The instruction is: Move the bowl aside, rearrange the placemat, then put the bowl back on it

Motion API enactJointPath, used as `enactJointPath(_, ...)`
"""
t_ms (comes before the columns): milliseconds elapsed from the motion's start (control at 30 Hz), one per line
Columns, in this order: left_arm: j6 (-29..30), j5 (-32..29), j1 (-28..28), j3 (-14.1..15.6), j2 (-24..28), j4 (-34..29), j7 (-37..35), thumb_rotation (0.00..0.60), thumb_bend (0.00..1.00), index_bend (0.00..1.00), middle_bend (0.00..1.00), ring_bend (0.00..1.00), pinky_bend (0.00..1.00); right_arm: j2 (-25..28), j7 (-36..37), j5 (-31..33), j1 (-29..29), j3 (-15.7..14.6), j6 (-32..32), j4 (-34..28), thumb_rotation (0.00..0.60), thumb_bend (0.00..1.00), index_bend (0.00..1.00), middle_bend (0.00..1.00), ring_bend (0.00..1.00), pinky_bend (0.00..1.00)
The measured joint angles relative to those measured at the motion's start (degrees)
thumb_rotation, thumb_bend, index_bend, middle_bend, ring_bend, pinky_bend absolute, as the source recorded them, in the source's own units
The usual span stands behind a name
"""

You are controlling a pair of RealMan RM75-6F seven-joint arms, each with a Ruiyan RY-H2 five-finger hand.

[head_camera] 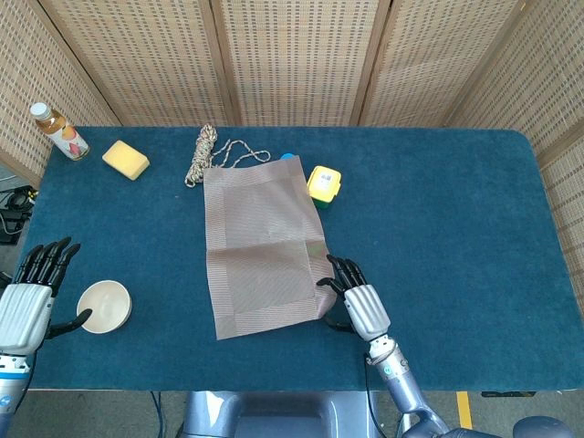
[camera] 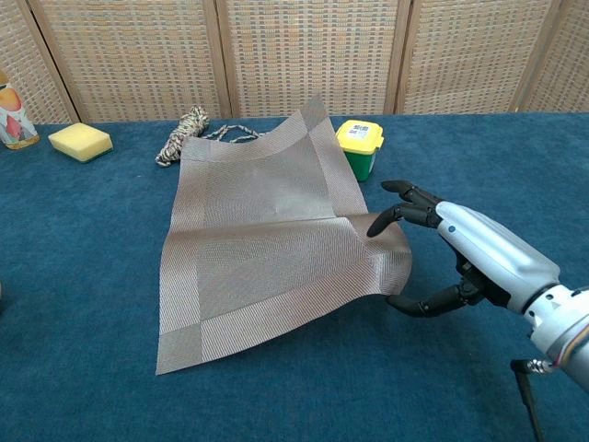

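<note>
Near the middle of the blue bench [head_camera: 438,219] lies the placemat [head_camera: 263,245], a grey-brown woven rectangle with a lighter border band, its long side running from 12 towards 6 o'clock. It carries a crease across the middle, and its near right corner curls up off the cloth. The bowl [head_camera: 103,306], small, round and cream-coloured, sits well apart from the mat at about 8 o'clock.

Only the head view shows the bowl and the left robot hand [head_camera: 26,301]; the chest view shows how the mat's corner lifts and its far edge rides up by the rope [camera: 184,133].

The right robot hand [camera: 460,253] is at the mat's 4 o'clock corner, palm down, fingers spread and apart; one fingertip seems to touch the raised edge and the thumb reaches under it, holding the corner up between them. The left robot hand hovers beside the bowl, fingers extended and apart, thumb pointing at the bowl's rim, holding nothing.
</note>
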Motion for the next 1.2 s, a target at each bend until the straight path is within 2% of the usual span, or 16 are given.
enactJointPath(133,-0.12,0.01,0.00,-0.02,-0.09,0.05,-0.12,0.600,0.18,0.00,0.00,0.00,0.00,-0.30,0.14,-0.31,-0.07,0.01,0.61,0.60,0.600,0.35,0.50,0.08,0.00,0.00)
enactJointPath(333,-0.36,-0.06,-0.02,-0.09,-0.11,0.14,-0.27,0.600,0.18,0.00,0.00,0.00,0.00,-0.49,0.34,-0.52,-0.02,0.03,0.98,1.08,0.600,0.36,0.54,0.10,0.00,0.00)
enactJointPath(633,-0.14,0.22,0.14,-0.17,-0.07,0.17,-0.42,0.600,0.18,0.00,0.00,0.00,0.00,-0.75,0.34,-0.21,-0.03,-0.01,0.83,1.35,0.600,0.52,0.55,0.07,0.00,0.00)
enactJointPath(1000,0.35,0.66,0.40,-0.22,0.08,0.13,-0.71,0.600,0.18,0.00,0.00,0.00,0.00,-0.43,-0.45,0.55,-0.14,0.00,0.14,0.68,0.600,0.59,0.56,0.07,0.00,0.00)
enactJointPath(1200,0.45,0.79,0.48,-0.27,0.13,0.14,-0.86,0.600,0.18,0.00,0.00,0.00,0.00,-0.28,-0.43,0.68,-0.15,0.34,0.37,0.54,0.600,0.59,0.57,0.07,0.00,0.00)
